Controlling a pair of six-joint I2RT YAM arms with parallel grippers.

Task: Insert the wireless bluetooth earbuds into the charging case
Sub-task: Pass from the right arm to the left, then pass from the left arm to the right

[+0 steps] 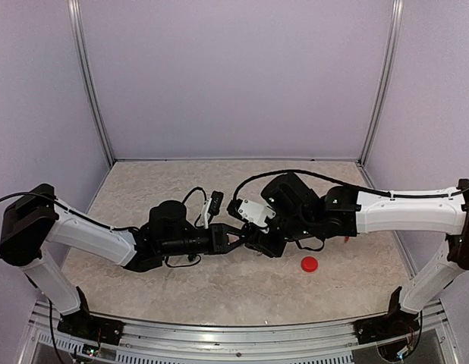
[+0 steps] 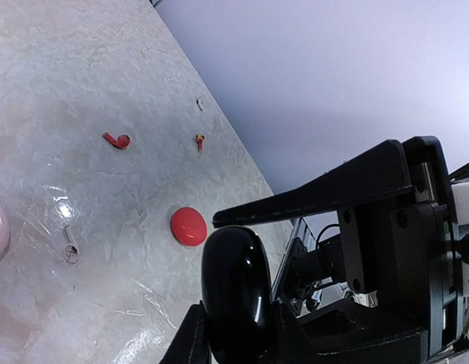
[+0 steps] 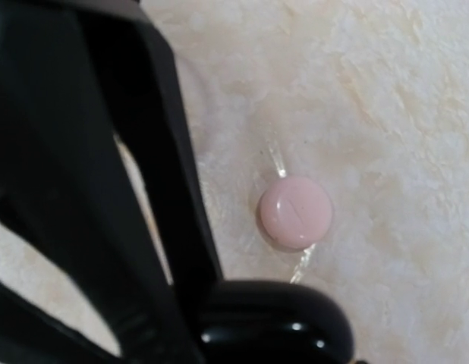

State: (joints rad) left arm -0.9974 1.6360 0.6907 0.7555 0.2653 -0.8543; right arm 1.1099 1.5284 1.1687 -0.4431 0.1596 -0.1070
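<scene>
Worktop point(image 1: 143, 182): pale, marbled stone pattern under a glossy film that throws white glints; matte lilac walls point(image 1: 234, 76) rise from its far, left and right edges.
Black charging case point(image 2: 234, 292): smooth rounded pebble of glossy black plastic, held off the worktop over its middle, where the two arms meet.
Right gripper point(image 1: 253, 244): matte black fingers closed on the black charging case. In the left wrist view one long, flat finger lies along the case's top. In the right wrist view the case sits at the foot of a finger.
Left gripper point(image 1: 236, 241): its tips reach the same case from the left. Its jaws stand a little apart; whether they pinch anything, I cannot tell.
Red earbud point(image 2: 117, 140): tiny, hooked, shiny red plastic, lying on bare worktop toward the right edge, well apart from the cases.
Whitish earbud point(image 2: 70, 248): short pale stem, almost the worktop's colour, lying between the pink case and the red case.
Red-and-yellow piece point(image 2: 199, 140): tiny, near the right edge; too small to tell what it is.
Red case point(image 1: 309, 264): round, flat-topped, matte red, right of centre toward the near edge.
Pink case point(image 3: 295, 212): round, pale pink, satin finish, with a faint slanted line on its top; it sits on the worktop below the grippers.
</scene>
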